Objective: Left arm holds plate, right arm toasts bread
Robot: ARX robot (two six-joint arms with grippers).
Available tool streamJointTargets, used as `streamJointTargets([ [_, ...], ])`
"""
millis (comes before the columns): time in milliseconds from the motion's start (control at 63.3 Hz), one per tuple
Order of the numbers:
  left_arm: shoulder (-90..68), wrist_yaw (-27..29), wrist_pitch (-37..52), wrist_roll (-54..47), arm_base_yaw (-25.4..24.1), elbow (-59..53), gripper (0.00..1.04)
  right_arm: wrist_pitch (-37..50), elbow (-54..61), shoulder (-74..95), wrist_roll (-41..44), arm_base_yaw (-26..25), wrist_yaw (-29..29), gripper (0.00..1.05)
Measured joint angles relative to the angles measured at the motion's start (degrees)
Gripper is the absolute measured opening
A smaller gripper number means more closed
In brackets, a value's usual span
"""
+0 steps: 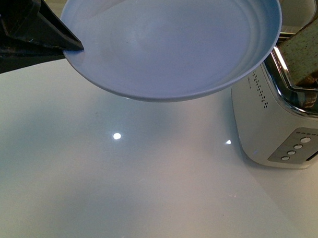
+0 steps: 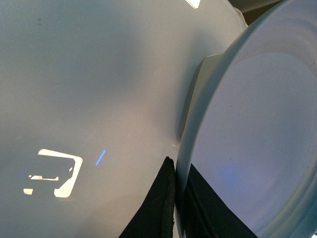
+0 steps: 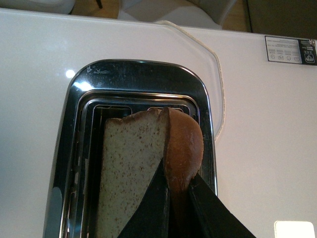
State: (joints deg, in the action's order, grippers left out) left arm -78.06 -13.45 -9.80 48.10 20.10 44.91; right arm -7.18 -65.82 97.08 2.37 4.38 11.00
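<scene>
My left gripper is shut on the rim of the pale blue-grey plate and holds it in the air above the white table, tilted. In the left wrist view its black jaws pinch the plate's edge. My right gripper is shut on the crust of the bread, a light brown slice held above the slot of the silver toaster. In the front view the bread shows at the right edge, over the toaster. The plate is empty.
The toaster stands at the right of the glossy white table. A pale cord runs behind the toaster. A labelled sticker lies on the table beyond it.
</scene>
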Motion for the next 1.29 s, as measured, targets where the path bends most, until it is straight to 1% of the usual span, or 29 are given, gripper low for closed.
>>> streamJointTargets([
  [158, 0.00, 0.00, 0.00, 0.00, -0.07, -0.07, 0.03, 0.04, 0.02, 0.00, -0.04, 0.11, -0.85, 0.03],
  [442, 0.00, 0.00, 0.04, 0.00, -0.07, -0.07, 0.03, 0.42, 1.27, 0.02, -0.35, 1.84, -4.79, 0.03],
  [868, 0.00, -0.02, 0.04, 0.00, -0.26, -0.07, 0.03, 2.60, 4.17, 0.85, -0.77, 2.71, -4.90, 0.03],
  [947, 0.00, -0.02, 0.04, 0.00, -0.28, -0.07, 0.03, 2.99, 4.55, 0.85, -0.87, 2.69, -5.49, 0.21],
  [1026, 0.00, -0.02, 0.04, 0.00, -0.31, -0.07, 0.03, 3.04, 5.11, 0.85, -0.92, 2.69, -5.79, 0.31],
  [1042, 0.00, -0.02, 0.04, 0.00, -0.31, -0.07, 0.03, 3.13, 5.38, 0.85, -0.94, 2.69, -5.97, 0.35],
  [1089, 0.00, -0.02, 0.04, -0.02, -0.28, -0.07, 0.03, 3.30, 5.77, 0.85, -1.05, 2.67, -6.08, 0.40],
  [1200, 0.00, -0.04, 0.04, -0.02, -0.31, -0.07, 0.03, 4.59, 7.21, 0.52, -1.33, 2.19, -6.40, 0.57],
  [1295, 0.00, -0.04, 0.04, -0.02, -0.31, -0.07, 0.03, 5.97, 8.52, -0.70, -1.53, 1.64, -6.43, 0.70],
])
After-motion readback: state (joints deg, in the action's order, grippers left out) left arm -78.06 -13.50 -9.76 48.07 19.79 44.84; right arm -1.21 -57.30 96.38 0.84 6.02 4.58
